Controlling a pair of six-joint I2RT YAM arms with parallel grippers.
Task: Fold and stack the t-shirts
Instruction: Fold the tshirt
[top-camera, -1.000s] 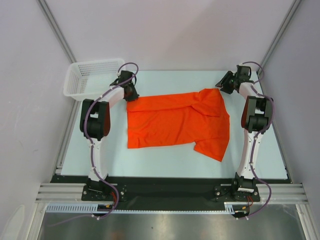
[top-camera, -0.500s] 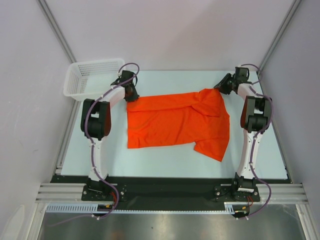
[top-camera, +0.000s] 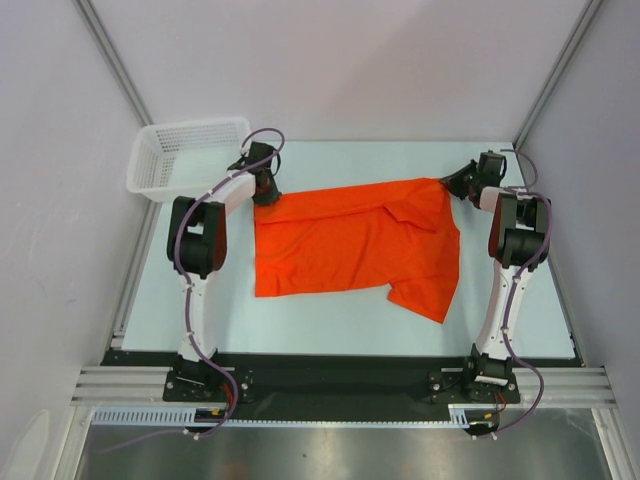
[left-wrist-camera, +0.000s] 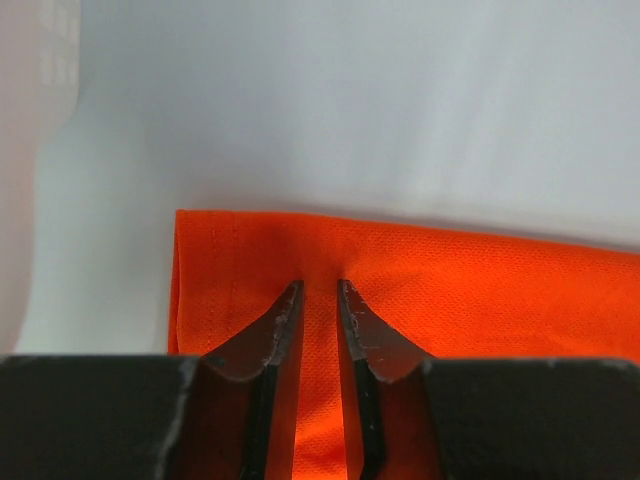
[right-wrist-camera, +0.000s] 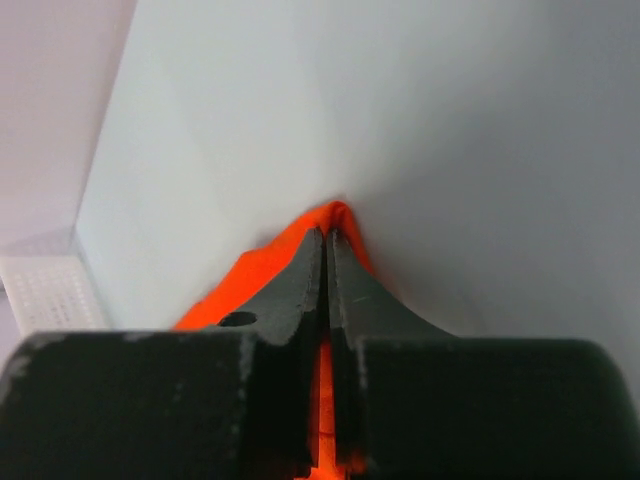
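The orange-red t-shirt lies spread on the pale table, its far part folded over and one sleeve pointing to the near right. My left gripper is at the shirt's far left corner. In the left wrist view the jaws stand a narrow gap apart with cloth between them. My right gripper is at the shirt's far right corner. In the right wrist view its jaws are pressed together on a peak of orange cloth.
A white plastic mesh basket stands at the far left corner of the table, just left of my left arm, and shows in the right wrist view. Grey walls close in the far side and both sides.
My right gripper has come nearer and down onto the shirt's far right corner and closed on it. My left gripper has stayed at the far left corner.
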